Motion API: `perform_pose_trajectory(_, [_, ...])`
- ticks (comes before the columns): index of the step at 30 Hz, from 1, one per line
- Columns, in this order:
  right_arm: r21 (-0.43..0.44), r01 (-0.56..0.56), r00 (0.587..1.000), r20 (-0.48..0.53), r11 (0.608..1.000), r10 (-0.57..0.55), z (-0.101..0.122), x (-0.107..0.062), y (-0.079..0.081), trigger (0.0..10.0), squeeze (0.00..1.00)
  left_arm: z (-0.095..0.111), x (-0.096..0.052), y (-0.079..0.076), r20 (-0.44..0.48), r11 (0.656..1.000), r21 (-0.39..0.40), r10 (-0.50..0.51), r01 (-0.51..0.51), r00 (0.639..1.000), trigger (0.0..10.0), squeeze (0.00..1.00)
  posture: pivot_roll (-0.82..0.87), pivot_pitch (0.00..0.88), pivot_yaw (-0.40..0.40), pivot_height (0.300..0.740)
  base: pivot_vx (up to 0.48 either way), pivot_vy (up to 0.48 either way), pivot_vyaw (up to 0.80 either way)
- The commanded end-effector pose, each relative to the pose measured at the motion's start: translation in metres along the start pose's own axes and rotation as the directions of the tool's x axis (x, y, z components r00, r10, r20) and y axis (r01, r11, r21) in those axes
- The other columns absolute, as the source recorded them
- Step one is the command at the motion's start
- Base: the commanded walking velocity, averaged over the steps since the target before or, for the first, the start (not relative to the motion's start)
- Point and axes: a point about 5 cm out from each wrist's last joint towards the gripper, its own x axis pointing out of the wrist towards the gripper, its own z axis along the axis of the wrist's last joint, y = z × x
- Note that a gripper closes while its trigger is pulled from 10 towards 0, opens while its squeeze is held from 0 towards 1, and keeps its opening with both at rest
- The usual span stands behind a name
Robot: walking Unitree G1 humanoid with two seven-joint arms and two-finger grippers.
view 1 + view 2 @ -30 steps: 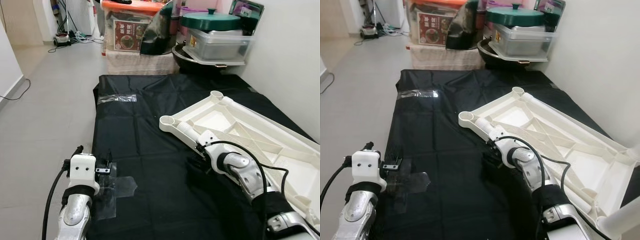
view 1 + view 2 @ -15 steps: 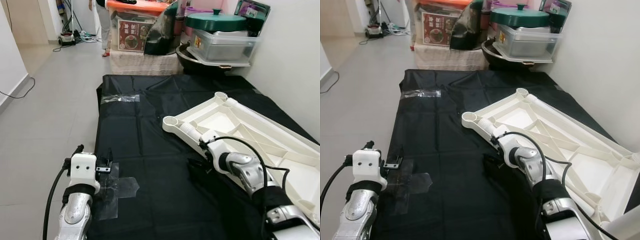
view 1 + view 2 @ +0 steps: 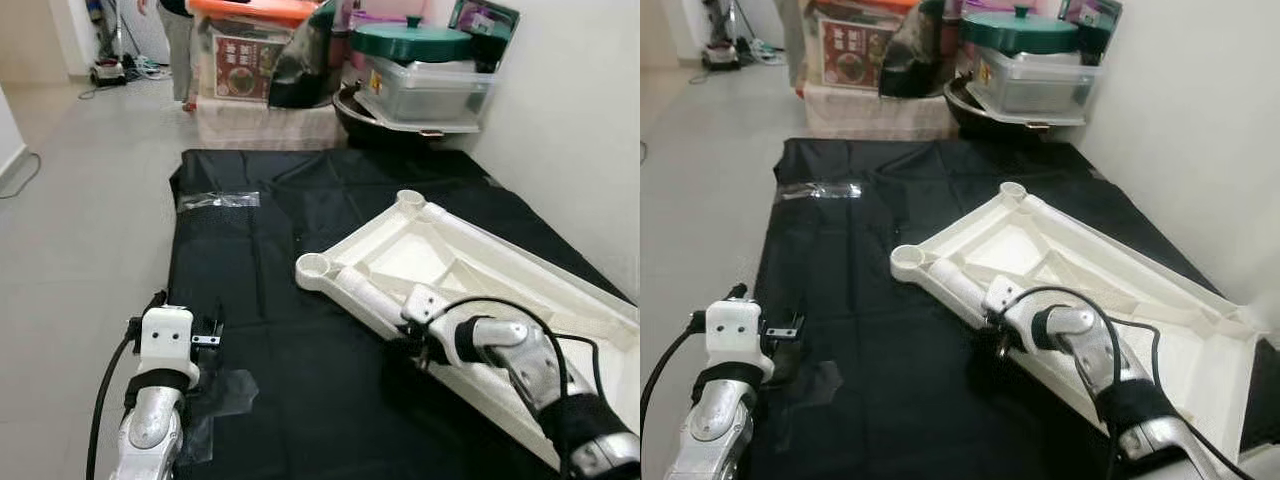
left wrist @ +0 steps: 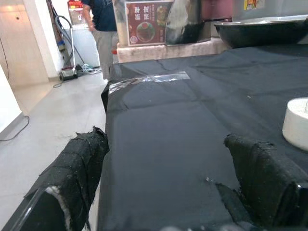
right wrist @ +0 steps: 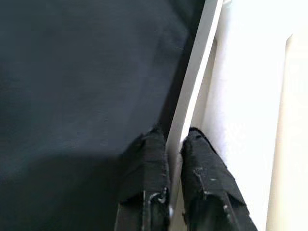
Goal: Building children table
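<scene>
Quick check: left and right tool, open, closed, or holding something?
Left tool: open, holding nothing, above the black sheet on the table.
Right tool: closed on the rim of the upturned white plastic tabletop.

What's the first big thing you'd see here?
A big white tabletop lying upside down on a black sheet covering a table. The right hand pinches the tabletop's near edge, while the left hand hovers open over the sheet's left side. Behind the sheet, boxes and a green pot are stacked by the wall.
</scene>
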Motion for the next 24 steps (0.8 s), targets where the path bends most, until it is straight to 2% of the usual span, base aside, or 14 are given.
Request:
perform_pose_trajectory(1, [-0.222, -0.25, 0.956, 0.101, 0.942, 0.277, 0.022, 0.01, 0.033, 0.0, 0.16, -0.003, -0.002, 0.001, -0.015, 1.0, 0.01, 0.003, -0.003, 1.0, 10.0, 0.0, 0.01, 0.0, -0.105, 0.74, 0.0, 0.0, 0.0])
perform_pose_trajectory(3, [-0.358, -0.317, 0.919, 0.114, 0.878, 0.378, 0.029, 0.001, 0.043, 0.0, 0.16, -0.003, -0.001, 0.001, -0.016, 1.0, 0.011, 0.006, -0.006, 1.0, 10.0, 0.0, 0.01, 0.0, -0.099, 0.74, 0.0, 0.0, 0.0])
perform_pose_trajectory(4, [-0.358, -0.317, 0.919, 0.114, 0.878, 0.378, 0.029, 0.001, 0.043, 0.0, 0.16, -0.003, -0.001, 0.001, -0.016, 1.0, 0.011, 0.006, -0.006, 1.0, 10.0, 0.0, 0.01, 0.0, -0.099, 0.74, 0.0, 0.0, 0.0])
perform_pose_trajectory(6, [-0.439, -0.383, 0.896, 0.038, 0.813, 0.443, 0.023, -0.008, 0.045, 0.0, 0.16, -0.003, 0.0, 0.002, -0.014, 1.0, 0.009, 0.009, -0.009, 1.0, 10.0, 0.0, 0.01, 0.0, -0.098, 0.74, 0.0, 0.0, 0.0])
perform_pose_trajectory(7, [-0.439, -0.383, 0.896, 0.038, 0.813, 0.443, 0.023, -0.008, 0.045, 0.0, 0.16, -0.003, 0.0, 0.002, -0.014, 1.0, 0.009, 0.009, -0.009, 1.0, 10.0, 0.0, 0.01, 0.0, -0.098, 0.74, 0.0, 0.0, 0.0])
perform_pose_trajectory(9, [-0.483, -0.432, 0.881, -0.046, 0.762, 0.47, 0.015, -0.015, 0.04, 0.0, 0.15, -0.003, 0.001, 0.002, -0.012, 1.0, 0.011, 0.012, -0.012, 1.0, 10.0, 0.0, 0.01, 0.0, -0.098, 0.74, 0.0, 0.0, 0.0])
perform_pose_trajectory(10, [-0.483, -0.432, 0.881, -0.046, 0.762, 0.47, 0.015, -0.015, 0.04, 0.0, 0.15, -0.003, 0.001, 0.002, -0.012, 1.0, 0.011, 0.012, -0.012, 1.0, 10.0, 0.0, 0.01, 0.0, -0.098, 0.74, 0.0, 0.0, 0.0])
perform_pose_trajectory(11, [-0.512, -0.451, 0.882, -0.127, 0.732, 0.454, 0.007, -0.019, 0.033, 0.0, 0.13, -0.002, 0.001, 0.002, -0.01, 1.0, 0.013, 0.02, -0.02, 1.0, 10.0, 0.0, 0.0, 0.0, -0.1, 0.74, 0.0, 0.0, 0.0])
perform_pose_trajectory(12, [-0.512, -0.451, 0.882, -0.127, 0.732, 0.454, 0.007, -0.019, 0.033, 0.0, 0.13, -0.002, 0.001, 0.002, -0.01, 1.0, 0.013, 0.02, -0.02, 1.0, 10.0, 0.0, 0.0, 0.0, -0.1, 0.74, 0.0, 0.0, 0.0])
perform_pose_trajectory(17, [-0.555, -0.479, 0.878, -0.305, 0.681, 0.369, -0.012, -0.028, 0.011, 0.0, 0.13, -0.001, 0.002, 0.008, 0.0, 0.998, 0.015, 0.055, -0.055, 0.999, 10.0, 0.0, 0.02, 0.0, -0.11, 0.74, 0.0, 0.0, 0.0])
perform_pose_trajectory(18, [-0.586, -0.494, 0.868, -0.381, 0.643, 0.319, -0.02, -0.033, 0.003, 0.0, 0.13, 0.0, 0.002, 0.01, 0.002, 0.998, 0.014, 0.069, -0.069, 0.998, 10.0, 0.0, 0.02, 0.0, -0.11, 0.74, 0.0, 0.0, 0.0])
perform_pose_trajectory(20, [-0.598, -0.502, 0.862, -0.408, 0.625, 0.301, -0.022, -0.035, 0.001, 0.0, 0.13, 0.0, 0.002, 0.011, 0.002, 0.997, 0.015, 0.072, -0.072, 0.997, 10.0, 0.0, 0.02, 0.0, -0.109, 0.74, 0.0, 0.0, 0.0])
perform_pose_trajectory(21, [-0.637, -0.537, 0.836, -0.489, 0.553, 0.249, -0.029, -0.039, -0.004, 0.0, 0.12, -0.001, 0.001, 0.012, 0.001, 0.997, 0.014, 0.073, -0.073, 0.997, 10.0, 0.0, 0.02, 0.0, -0.107, 0.74, 0.0, 0.0, 0.0])
perform_pose_trajectory(24, [-0.627, -0.565, 0.816, -0.52, 0.537, 0.252, -0.032, -0.043, -0.005, 0.0, 0.12, -0.001, 0.001, 0.011, -0.001, 0.997, 0.013, 0.07, -0.07, 0.998, 10.0, 0.0, 0.02, 0.0, -0.107, 0.74, 0.0, 0.0, 0.0])
